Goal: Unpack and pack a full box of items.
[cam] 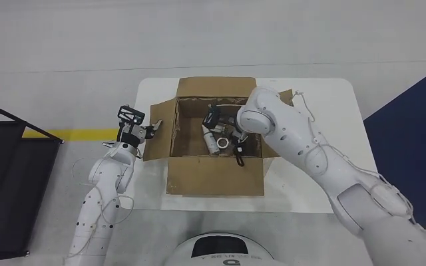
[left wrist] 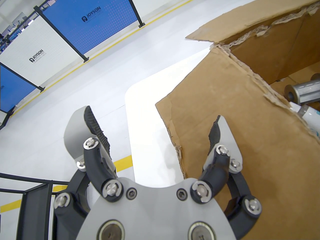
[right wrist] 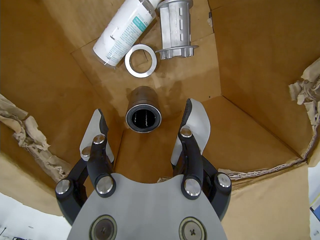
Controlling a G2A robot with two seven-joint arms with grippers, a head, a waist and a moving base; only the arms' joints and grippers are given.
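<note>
1 box [right wrist: 250, 63], 1 bottle [right wrist: 125, 33], 1 ring [right wrist: 128, 61], 2 cyls [right wrist: 175, 28] [right wrist: 142, 97] (metal).

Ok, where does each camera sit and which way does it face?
Top view: above the arms, looking down at table and open box; both arms show.
Left wrist view: outside the box, facing its flap; open left gripper shows.
Right wrist view: over the box, looking down into it; open right gripper shows.
Both wrist views share the white bottle.

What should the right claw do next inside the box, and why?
Probably lower the right claw onto the dark cylinder and close. Its jaws stand open, framing the cylinder on the cardboard box floor, and the bottle, ring and metal housing lie beyond it, apart from it.
</note>
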